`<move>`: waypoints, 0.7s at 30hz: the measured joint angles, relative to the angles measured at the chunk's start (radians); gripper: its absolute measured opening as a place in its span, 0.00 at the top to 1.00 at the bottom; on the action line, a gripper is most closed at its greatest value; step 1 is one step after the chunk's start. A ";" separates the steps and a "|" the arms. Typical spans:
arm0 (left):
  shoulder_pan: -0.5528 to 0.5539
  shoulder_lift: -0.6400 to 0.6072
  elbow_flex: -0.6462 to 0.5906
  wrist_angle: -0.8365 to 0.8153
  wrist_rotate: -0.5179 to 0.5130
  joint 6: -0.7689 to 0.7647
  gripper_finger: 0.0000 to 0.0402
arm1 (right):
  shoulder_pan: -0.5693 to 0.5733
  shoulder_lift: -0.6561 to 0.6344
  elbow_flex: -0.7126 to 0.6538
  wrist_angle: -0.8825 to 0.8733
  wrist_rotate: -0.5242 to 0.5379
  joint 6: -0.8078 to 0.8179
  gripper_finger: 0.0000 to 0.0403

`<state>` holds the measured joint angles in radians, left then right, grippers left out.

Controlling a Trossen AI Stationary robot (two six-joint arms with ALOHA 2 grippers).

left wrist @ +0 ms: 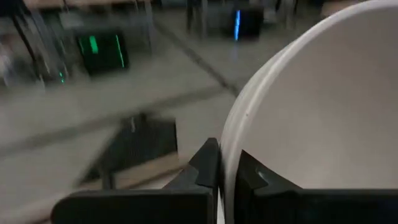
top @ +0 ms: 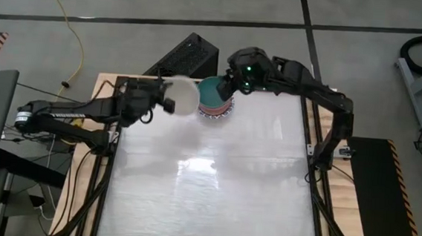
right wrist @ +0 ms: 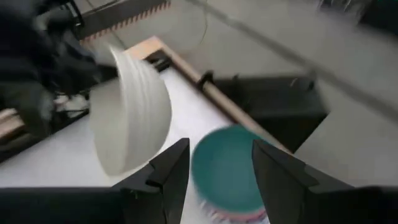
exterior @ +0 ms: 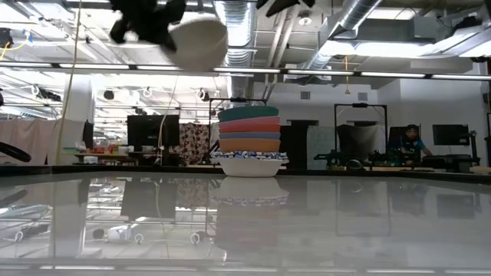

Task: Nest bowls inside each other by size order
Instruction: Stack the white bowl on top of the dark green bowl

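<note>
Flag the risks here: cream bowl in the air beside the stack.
1. The left end effector pinches only the rim of the cream bowl, held tilted and high; it could slip.
2. The right end effector hovers open over the stack, so the arms could collide.
3. A nudge could topple that tall stack.

cream bowl [left wrist: 311, 106] cut off by frame edge; stack's [exterior: 249, 142] lower bowls mostly hidden in high view.

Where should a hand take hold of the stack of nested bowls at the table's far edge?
Probably the bottom white blue-patterned bowl of the stack: its rim juts wider than the bowls above. Come level from the side and pinch that rim; lifting the teal top bowl would leave the rest.
</note>
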<state>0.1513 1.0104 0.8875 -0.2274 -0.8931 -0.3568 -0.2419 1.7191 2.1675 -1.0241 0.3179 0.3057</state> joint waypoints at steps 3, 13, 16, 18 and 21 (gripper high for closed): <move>0.000 0.015 0.050 0.196 -0.082 0.233 1.00 | 0.044 0.000 -0.001 0.086 0.092 -0.109 0.51; 0.056 0.131 0.131 0.731 -0.114 0.833 1.00 | 0.169 0.035 -0.001 0.375 0.413 -0.450 0.51; 0.081 0.169 0.148 0.760 -0.109 0.864 1.00 | 0.184 0.045 -0.001 0.423 0.485 -0.495 0.51; 0.094 0.189 0.163 0.769 -0.097 0.863 1.00 | 0.182 0.051 0.000 0.431 0.499 -0.493 0.51; 0.117 0.220 0.183 0.770 -0.064 0.864 1.00 | 0.176 0.067 -0.002 0.428 0.498 -0.473 0.51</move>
<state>0.2682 1.2302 1.0709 0.5423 -0.9569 0.5069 -0.0655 1.7863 2.1658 -0.5964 0.8158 -0.1668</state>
